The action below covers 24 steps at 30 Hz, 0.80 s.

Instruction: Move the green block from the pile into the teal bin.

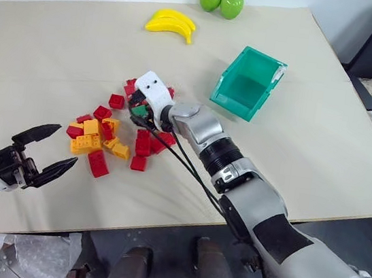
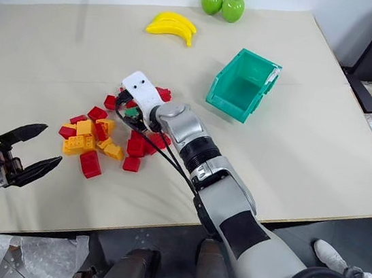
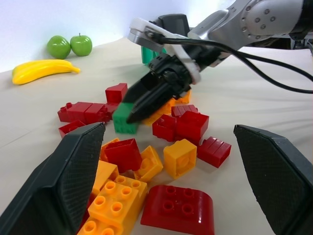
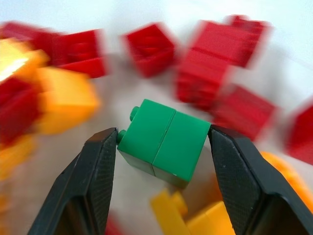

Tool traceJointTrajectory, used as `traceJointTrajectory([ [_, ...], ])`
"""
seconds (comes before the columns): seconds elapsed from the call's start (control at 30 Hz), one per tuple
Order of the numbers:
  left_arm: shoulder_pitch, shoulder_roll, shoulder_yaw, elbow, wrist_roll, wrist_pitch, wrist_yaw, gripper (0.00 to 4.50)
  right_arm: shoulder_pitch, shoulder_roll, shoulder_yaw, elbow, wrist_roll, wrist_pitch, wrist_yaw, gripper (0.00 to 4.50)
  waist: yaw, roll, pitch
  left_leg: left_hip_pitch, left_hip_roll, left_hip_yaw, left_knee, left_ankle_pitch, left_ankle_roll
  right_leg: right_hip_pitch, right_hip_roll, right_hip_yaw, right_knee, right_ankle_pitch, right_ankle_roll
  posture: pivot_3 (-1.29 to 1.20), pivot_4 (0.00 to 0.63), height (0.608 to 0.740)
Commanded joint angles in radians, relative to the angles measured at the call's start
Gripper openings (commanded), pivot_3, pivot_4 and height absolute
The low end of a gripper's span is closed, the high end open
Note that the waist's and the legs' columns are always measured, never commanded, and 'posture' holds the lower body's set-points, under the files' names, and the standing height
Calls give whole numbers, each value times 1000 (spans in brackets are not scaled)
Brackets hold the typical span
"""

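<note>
One green block bracketed, grasp step under way.

From the head views: right end effector (image 1: 139, 112) down in the pile (image 1: 107, 139) on the table (image 1: 61, 47), green block (image 1: 139, 111) at its tips; teal bin (image 1: 248, 83) well apart; left end effector (image 1: 50, 152) spread wide, holding nothing. From the left wrist: block resting among red bricks. From the right wrist: fingers (image 4: 95, 166) flanking the block, seemingly just short of clamped. Next, probably: close firmly, lift clear, carry to the bin.

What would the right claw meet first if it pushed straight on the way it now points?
The green block, which already sits between the right claw's two fingers. Past it, probably the table and red bricks of the pile; depth there is unclear.
</note>
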Motion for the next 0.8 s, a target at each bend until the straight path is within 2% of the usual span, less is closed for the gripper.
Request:
traceJointTrajectory([
  [0.03,4,-2,15,-12,-7,-20,5,4500,46,55,7,-199,50,47,98,2512,3,0,0,0,0,0,0,0,0,0,0,0,0,0,0,0,150,740],
  [0.13,7,-4,12,-16,-8,-21,7,4500,90,9,3,-342,87,89,158,2512,5,0,0,0,0,-1,0,0,0,0,0,0,0,0,0,0,150,740],
  [0.3,3,-13,-15,-38,-6,-12,6,4500,197,-163,-8,-642,147,160,279,2512,13,0,0,0,0,-1,0,0,0,0,0,-1,-1,0,0,0,150,740],
  [0.43,-16,-21,-75,-90,7,5,21,4500,263,-320,-52,-789,156,158,319,2512,31,0,0,-1,-1,0,1,0,0,0,-1,-1,-3,0,0,0,150,740],
  [0.63,-103,-56,-242,-202,60,69,109,4500,335,-646,-168,-850,81,132,277,2512,63,-1,0,-1,-3,1,3,-1,1,1,-1,-1,-6,0,1,0,150,740],
  [0.8,-215,-61,-361,-209,108,125,146,4500,318,-778,-234,-763,32,96,204,2512,54,0,0,-1,0,4,2,-1,1,0,0,1,-7,0,1,0,150,740],
])
